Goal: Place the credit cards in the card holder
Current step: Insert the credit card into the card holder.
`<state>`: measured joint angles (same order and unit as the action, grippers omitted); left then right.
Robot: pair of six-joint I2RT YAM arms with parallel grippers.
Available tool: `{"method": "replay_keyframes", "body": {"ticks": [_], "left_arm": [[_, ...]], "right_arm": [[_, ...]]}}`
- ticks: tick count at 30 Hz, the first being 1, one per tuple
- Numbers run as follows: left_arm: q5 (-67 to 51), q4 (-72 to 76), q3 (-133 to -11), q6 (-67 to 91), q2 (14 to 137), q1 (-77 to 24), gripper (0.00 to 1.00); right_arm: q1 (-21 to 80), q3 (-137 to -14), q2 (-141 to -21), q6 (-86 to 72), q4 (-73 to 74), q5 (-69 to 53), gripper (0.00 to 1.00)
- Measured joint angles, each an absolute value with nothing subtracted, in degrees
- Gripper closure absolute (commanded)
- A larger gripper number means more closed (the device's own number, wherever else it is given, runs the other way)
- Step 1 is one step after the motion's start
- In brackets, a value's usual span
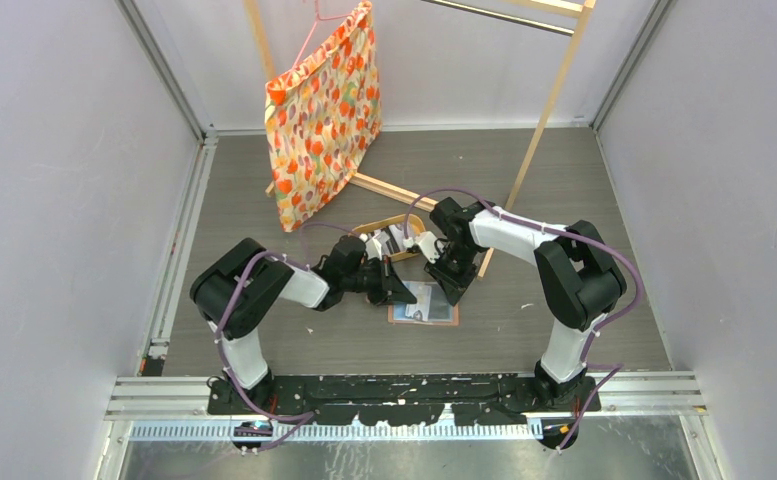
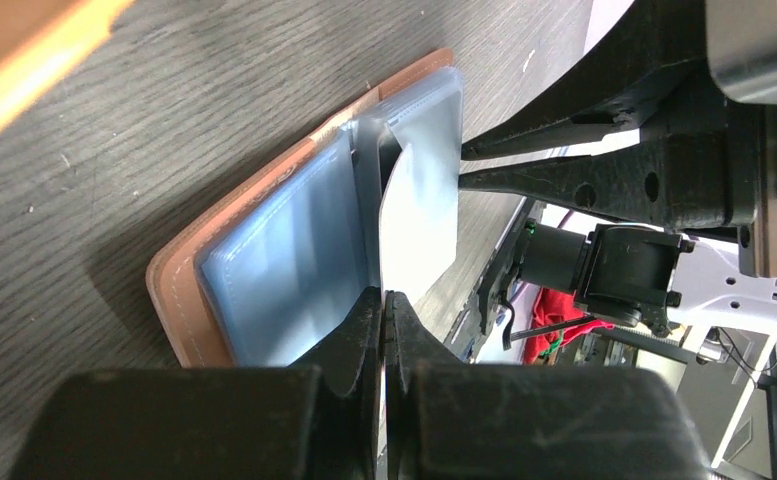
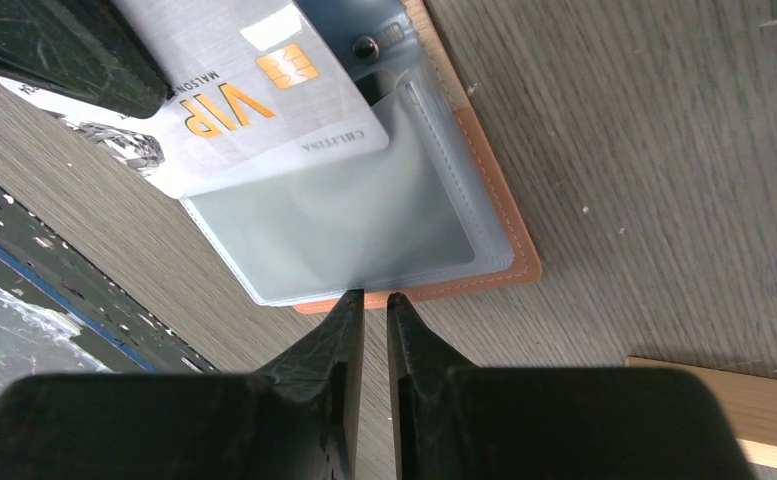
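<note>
Grey wood-grain table (image 1: 584, 200) is carrying the whole scene, w/ a light wooden clothes rack (image 1: 547, 105) standing at the back and a floral orange bag (image 1: 324, 120) hanging from it on a pink hanger (image 1: 316, 25). Both arms are reaching in toward the middle, tips near each other. On the L side the left gripper (image 2: 384, 300) is sitting low, jaws pressed tight together on the edge of a silver VIP card (image 3: 249, 105). Opposite it, the right gripper (image 3: 374, 300) is showing only a thin slit between its fingers, and they're resting open at the edge of the card holder. Just behind both, an oval wooden tray (image 1: 376, 229) is lying w/ more credit cards (image 1: 392, 240) in it, dark and pale, too small to read. The card holder (image 1: 426, 303) is lying open on the table between the two grippers, salmon-tan cover down, bluish see-thru sleeves up. The silver card is hanging tilted over the sleeve's mouth, chip showing, one corner overlapping the plastic; can't tell if it's inside the pocket.
</note>
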<state>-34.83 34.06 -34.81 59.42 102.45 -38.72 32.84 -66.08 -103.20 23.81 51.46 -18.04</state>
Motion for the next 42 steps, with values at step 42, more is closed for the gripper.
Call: {"method": "replay_keyframes", "body": {"ticks": [42], "left_arm": [[-26.85,52.84,-28.4,65.39,105.75,-43.05,0.99]], "right_arm": [[32.95,-66.24,-103.28,23.83,52.12,-16.97,0.81]]}}
